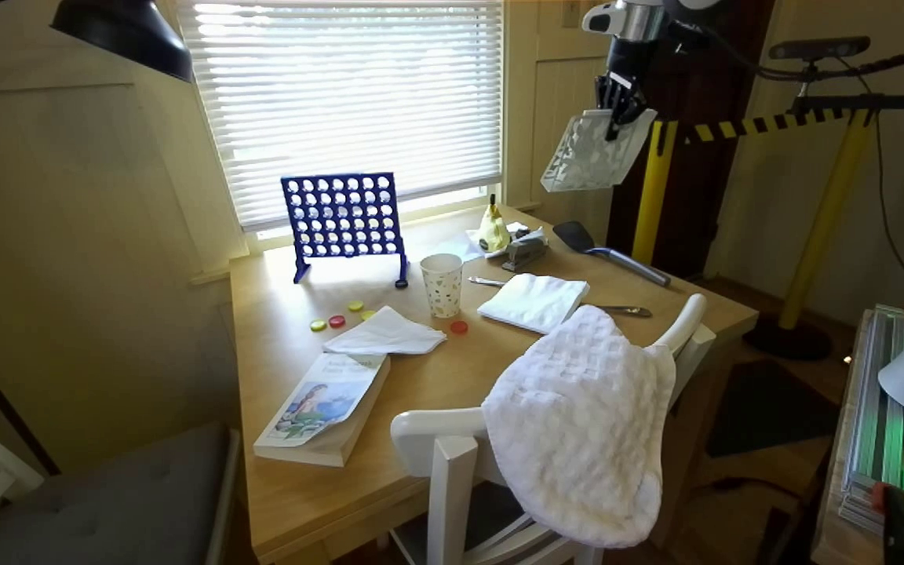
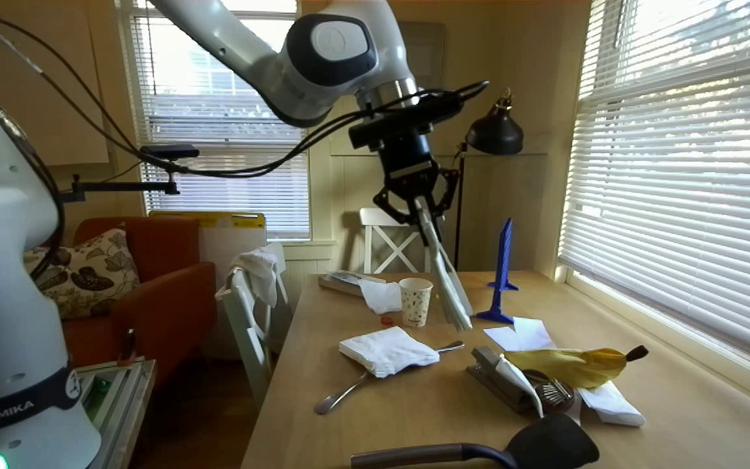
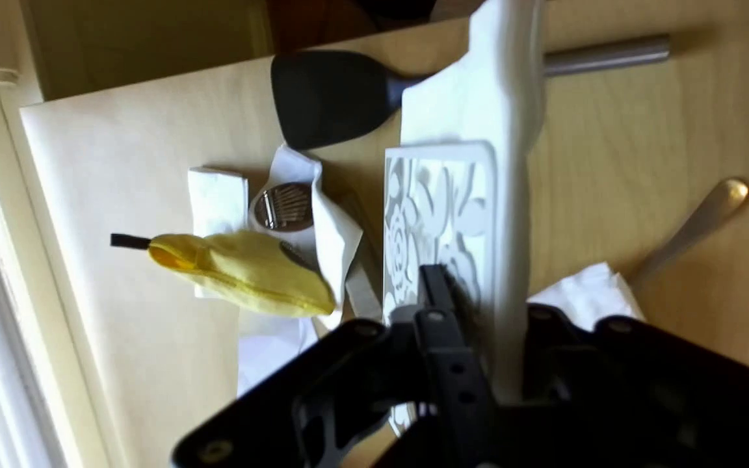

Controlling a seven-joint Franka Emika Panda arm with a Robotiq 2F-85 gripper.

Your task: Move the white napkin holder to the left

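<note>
Claw (image 2: 426, 228) clamped on the white napkin holder (image 1: 589, 157) | it hangs tilted in mid-air above the table (image 2: 414, 410) | I can read "KA EMIKA" on the arm's black band (image 2: 49, 398) | title on the book (image 1: 322, 404) too blurred

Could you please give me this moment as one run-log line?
gripper: clamped on napkin holder | pose: tilted, above table | placement: not yet done
</note>
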